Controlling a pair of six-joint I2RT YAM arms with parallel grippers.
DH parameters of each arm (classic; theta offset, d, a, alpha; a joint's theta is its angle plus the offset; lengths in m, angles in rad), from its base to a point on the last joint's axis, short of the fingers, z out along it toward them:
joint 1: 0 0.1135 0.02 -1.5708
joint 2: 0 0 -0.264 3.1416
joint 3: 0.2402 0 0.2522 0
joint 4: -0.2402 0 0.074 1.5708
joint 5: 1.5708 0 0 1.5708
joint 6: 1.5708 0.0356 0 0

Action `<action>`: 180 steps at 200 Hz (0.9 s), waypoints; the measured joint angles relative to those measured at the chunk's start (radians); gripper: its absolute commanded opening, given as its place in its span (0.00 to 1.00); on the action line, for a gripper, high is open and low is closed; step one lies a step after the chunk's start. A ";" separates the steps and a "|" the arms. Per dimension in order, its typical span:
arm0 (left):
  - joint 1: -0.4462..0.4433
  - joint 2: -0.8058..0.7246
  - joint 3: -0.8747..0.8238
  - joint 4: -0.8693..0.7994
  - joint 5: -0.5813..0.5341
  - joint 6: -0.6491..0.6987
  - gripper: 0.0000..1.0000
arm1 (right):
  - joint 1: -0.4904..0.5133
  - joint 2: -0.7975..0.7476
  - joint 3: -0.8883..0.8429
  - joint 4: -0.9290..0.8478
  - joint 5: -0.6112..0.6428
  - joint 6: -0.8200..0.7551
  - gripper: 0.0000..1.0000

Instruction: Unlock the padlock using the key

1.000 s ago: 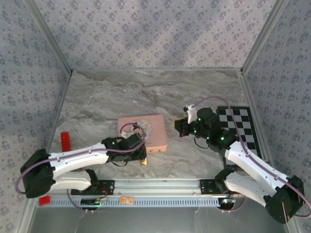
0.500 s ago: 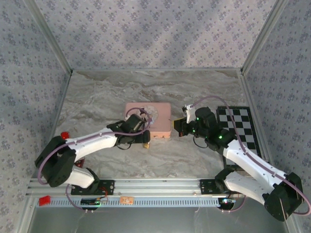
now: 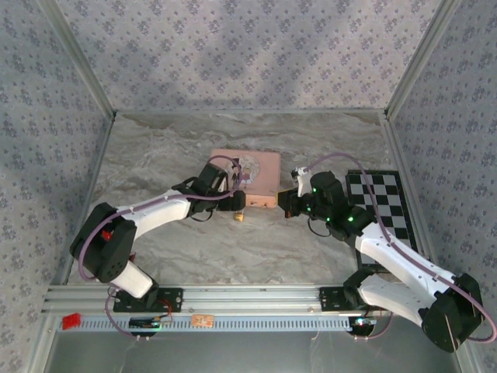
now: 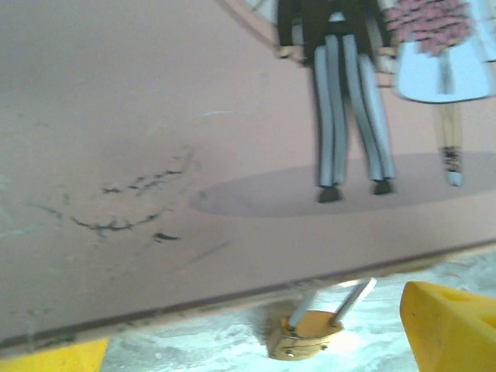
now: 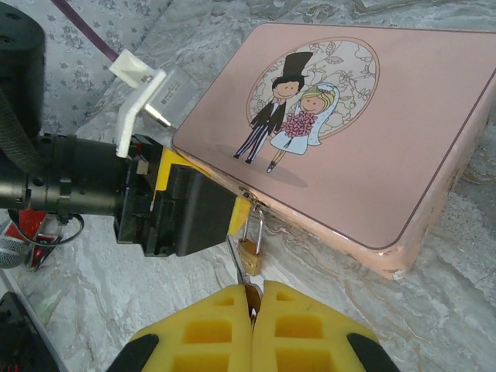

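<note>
The small brass padlock [image 3: 239, 217] hangs by its silvery shackle from the hasp on the near edge of the pink illustrated tin [image 3: 260, 165]. In the left wrist view the padlock [image 4: 310, 332] lies just below the tin's edge [image 4: 194, 232], between the wide-apart yellow fingers [image 4: 453, 325] of my open left gripper [image 4: 256, 353]. My left gripper [image 3: 235, 203] stands against the tin's near edge. My right gripper [image 5: 253, 291] is shut on the key [image 5: 236, 260]. The thin blade sticks out toward the padlock [image 5: 250, 257], its tip just left of the brass body. In the top view my right gripper [image 3: 286, 203] is right of the padlock.
A black-and-white checkerboard mat [image 3: 384, 203] lies at the right, under my right arm. A red block [image 3: 105, 230] peeks out beside my left arm's elbow. Patterned walls close the table on three sides. A metal rail [image 3: 248, 297] runs along the near edge.
The pink tin has slid away from the near edge and to the right, with my left arm stretching out after it. The padlock went along. My right gripper has hardly moved.
</note>
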 measured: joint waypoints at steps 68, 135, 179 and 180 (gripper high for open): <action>0.000 -0.163 -0.208 0.180 0.134 0.035 0.94 | 0.013 0.019 -0.013 0.022 0.003 0.013 0.00; 0.000 -0.112 -0.249 0.288 0.239 0.037 0.90 | 0.032 0.023 -0.013 0.022 0.010 0.016 0.00; 0.005 -0.045 -0.249 0.363 0.251 0.042 0.86 | 0.044 0.024 -0.013 0.022 0.015 0.016 0.00; 0.005 -0.042 -0.249 0.365 0.251 0.042 0.85 | 0.044 0.024 -0.013 0.022 0.015 0.016 0.00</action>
